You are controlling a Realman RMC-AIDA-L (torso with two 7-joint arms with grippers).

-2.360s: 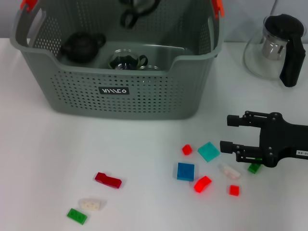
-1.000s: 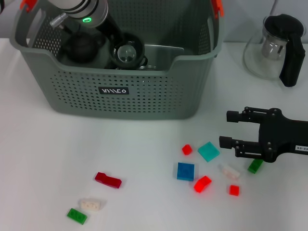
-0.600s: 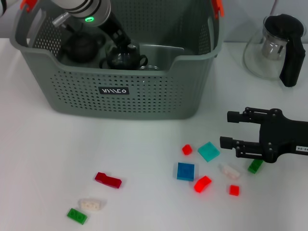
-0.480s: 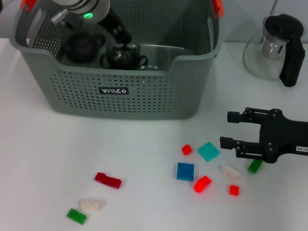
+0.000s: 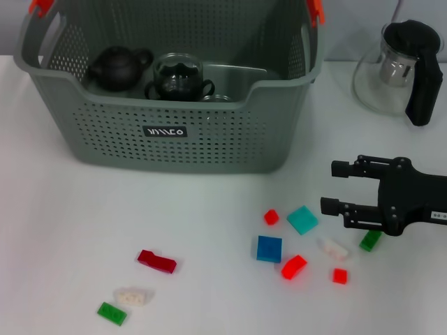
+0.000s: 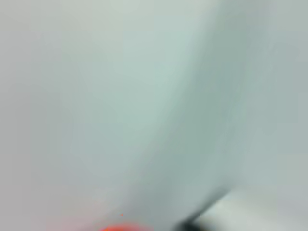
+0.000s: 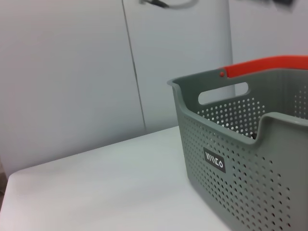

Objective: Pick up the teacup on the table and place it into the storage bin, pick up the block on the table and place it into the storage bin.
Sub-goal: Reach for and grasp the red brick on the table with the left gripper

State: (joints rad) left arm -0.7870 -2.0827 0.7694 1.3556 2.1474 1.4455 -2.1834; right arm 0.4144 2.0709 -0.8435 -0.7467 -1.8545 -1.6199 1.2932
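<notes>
**A:** Start at the left. What do the blocks look like?

**B:** Well to the left of the right gripper (image 5: 335,187) lie three small plastic pieces on the white table (image 5: 63,209): a flat green block (image 5: 112,313), a pale knobbed white block (image 5: 131,296) just beside it, and a glossy dark red block (image 5: 157,261), long and slightly curved.

**A:** And the storage bin?

**B:** The storage bin (image 5: 167,132) is grey moulded plastic, its walls perforated with rows of round holes, with curved handles and orange clips at the rim. It stands beyond the gripper and to its left. Inside sit a matte black teapot (image 5: 117,68) and, touching it, a clear glass teacup (image 5: 177,77) with dark handles.

**A:** Nearer the gripper?

**B:** Just before its fingertips are a small red cube (image 5: 272,217), a square blue block (image 5: 269,248), a teal tile (image 5: 302,219) and a rounded bright red block (image 5: 294,266). Beneath the fingers lie a second white block (image 5: 334,248) and a red square (image 5: 340,276); a green brick (image 5: 371,241) is half hidden under the black hand. A glass kettle (image 5: 399,72) with a black handle stands beyond.

**A:** Is the hand closed?

**B:** No, its two black fingers are spread apart, grasping nothing.

**A:** What has changed?

**B:** Half a second ago the left arm reached into the bin at the teacup; now it is gone from the head view, and the teacup stands released. The left wrist view is a blur.
</notes>
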